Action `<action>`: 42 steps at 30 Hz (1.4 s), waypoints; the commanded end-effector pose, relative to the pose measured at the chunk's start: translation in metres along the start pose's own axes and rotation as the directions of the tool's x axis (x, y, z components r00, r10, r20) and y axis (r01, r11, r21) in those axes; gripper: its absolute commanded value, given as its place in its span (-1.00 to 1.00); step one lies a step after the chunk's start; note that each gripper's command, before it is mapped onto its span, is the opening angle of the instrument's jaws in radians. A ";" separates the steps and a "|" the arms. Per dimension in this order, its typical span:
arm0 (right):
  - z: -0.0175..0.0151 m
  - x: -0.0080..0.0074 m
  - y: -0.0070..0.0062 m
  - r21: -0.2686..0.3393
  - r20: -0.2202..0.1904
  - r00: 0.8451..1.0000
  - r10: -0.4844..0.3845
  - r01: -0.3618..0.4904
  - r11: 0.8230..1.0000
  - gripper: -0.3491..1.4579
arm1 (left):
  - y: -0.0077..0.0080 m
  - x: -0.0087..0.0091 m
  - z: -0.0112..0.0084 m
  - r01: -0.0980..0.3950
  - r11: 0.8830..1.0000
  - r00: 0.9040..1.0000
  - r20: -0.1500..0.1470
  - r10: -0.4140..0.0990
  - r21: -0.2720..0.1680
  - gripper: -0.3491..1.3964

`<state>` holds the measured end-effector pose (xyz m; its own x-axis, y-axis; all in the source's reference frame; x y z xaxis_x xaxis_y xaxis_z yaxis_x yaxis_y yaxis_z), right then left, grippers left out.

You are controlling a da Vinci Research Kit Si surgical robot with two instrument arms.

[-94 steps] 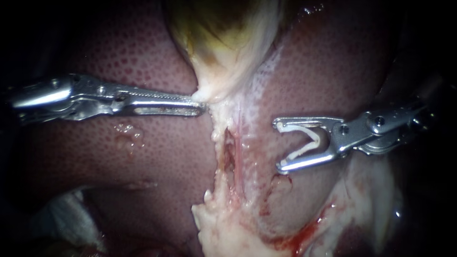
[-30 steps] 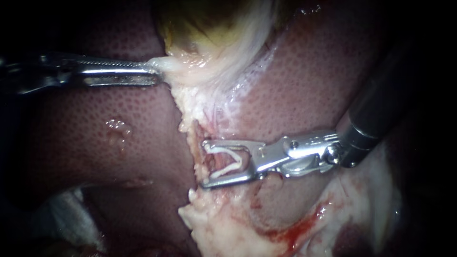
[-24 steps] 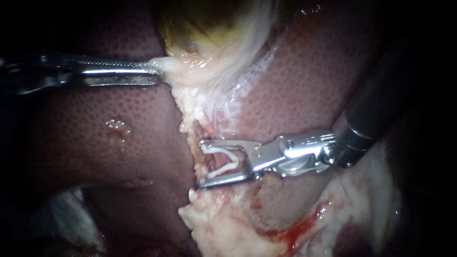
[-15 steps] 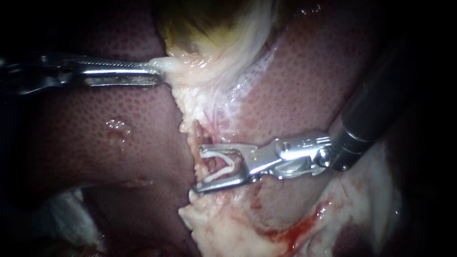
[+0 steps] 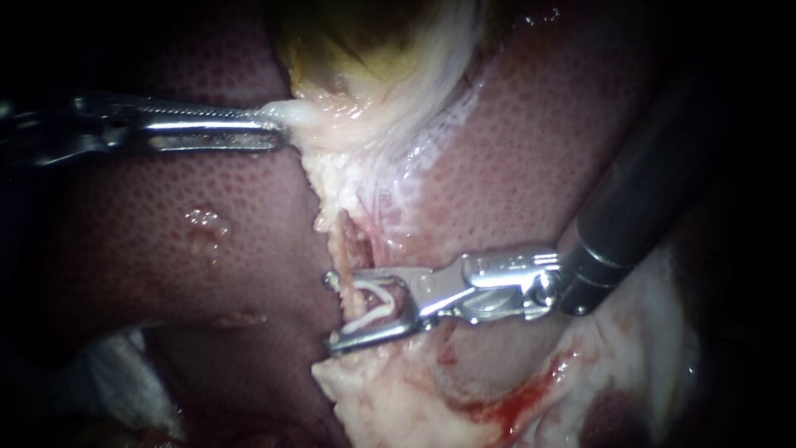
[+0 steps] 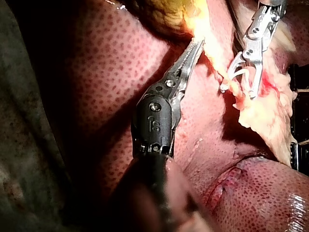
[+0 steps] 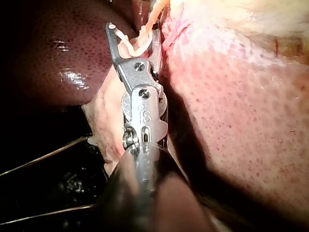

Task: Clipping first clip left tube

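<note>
Sliding lower along the tube, the right instrument narrows its jaws, which carry the white clip astride the tube, not yet pressed flat. The left instrument stays clamped on the gallbladder, keeping tension.

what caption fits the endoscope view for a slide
right instrument with loaded clip at a tube, left instrument holding the gallbladder

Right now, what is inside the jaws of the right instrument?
A white clip, held by the right instrument, with pale tissue between its arms. The upper jaw covers how deep the tissue sits.
</note>
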<state>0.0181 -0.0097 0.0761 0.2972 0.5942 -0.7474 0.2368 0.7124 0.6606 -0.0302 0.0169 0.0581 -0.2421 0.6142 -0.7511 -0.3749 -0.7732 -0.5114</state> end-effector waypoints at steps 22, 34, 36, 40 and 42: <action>0.0013 -0.0021 0.0018 0.011 0.008 0.998 0.064 -0.064 0.998 -0.12 | 0.0000 0.0000 0.0003 0.000 1.000 1.000 0.000 0.000 -0.001 -1.00; 0.0007 -0.0024 0.0019 0.029 0.065 0.978 0.200 -0.202 0.979 -1.00 | 0.0000 0.0000 0.0003 0.000 1.000 1.000 0.000 0.000 -0.001 -1.00; 0.0007 -0.0024 0.0017 0.006 0.056 0.976 0.211 -0.211 0.977 -1.00 | 0.0000 0.0000 0.0003 0.000 1.000 1.000 0.000 0.000 -0.001 -1.00; 0.0007 -0.0023 0.0016 0.002 0.054 0.971 0.234 -0.234 0.972 -1.00 | 0.0000 0.0000 0.0003 0.000 1.000 1.000 0.000 0.000 -0.001 -1.00; 0.0006 -0.0024 0.0016 0.002 0.053 0.969 0.239 -0.240 0.971 -1.00 | 0.0000 0.0000 0.0003 0.000 1.000 1.000 0.000 0.000 -0.001 -1.00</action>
<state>0.0184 -0.0102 0.0789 0.3940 0.7280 -0.5610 0.1571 0.5481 0.8215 -0.0305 0.0170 0.0582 -0.2419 0.6146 -0.7508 -0.3746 -0.7730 -0.5120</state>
